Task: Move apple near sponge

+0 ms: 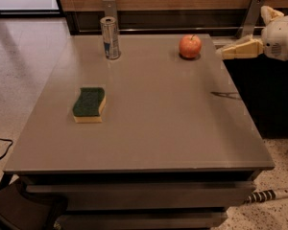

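The red-orange apple (190, 46) with a short dark stem stands upright near the far right corner of the grey table (149, 114). The sponge (89, 104), green top over yellow foam, lies flat on the left half of the table, well apart from the apple. My gripper (224, 53) reaches in from the right edge, level with the apple and a short way to its right, not touching it. Its cream fingers (240, 49) point left toward the apple.
A tall silver and blue can (110, 37) stands at the far left of the table. A wood-panelled wall with metal brackets (252, 11) runs behind. A power strip (269, 194) lies on the floor at the lower right.
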{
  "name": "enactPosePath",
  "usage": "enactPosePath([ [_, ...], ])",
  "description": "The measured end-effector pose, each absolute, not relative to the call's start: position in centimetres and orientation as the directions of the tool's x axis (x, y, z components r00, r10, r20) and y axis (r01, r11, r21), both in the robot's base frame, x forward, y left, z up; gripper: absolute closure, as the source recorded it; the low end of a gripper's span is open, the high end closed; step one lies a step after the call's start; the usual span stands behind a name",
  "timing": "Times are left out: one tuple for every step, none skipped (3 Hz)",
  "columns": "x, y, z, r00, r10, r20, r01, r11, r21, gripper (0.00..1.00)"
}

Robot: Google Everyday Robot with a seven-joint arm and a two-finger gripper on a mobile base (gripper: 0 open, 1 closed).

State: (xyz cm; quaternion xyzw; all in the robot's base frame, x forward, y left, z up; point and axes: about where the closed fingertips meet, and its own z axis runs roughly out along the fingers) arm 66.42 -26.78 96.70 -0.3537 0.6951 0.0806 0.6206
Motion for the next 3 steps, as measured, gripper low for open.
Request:
enactPosePath([
  [69.4,-26.9,94.5,0.0,-0.338,-0.941,-0.617,0.74,-0.266,0.0],
  [72.6,-26.5,92.4,-0.011,-0.292,-0.956,-0.645,0.733,-0.217,0.0],
  [75.1,-25.1,90.7,-0.017,-0.272,-0.962,-0.684,0.705,-0.188,0.0],
])
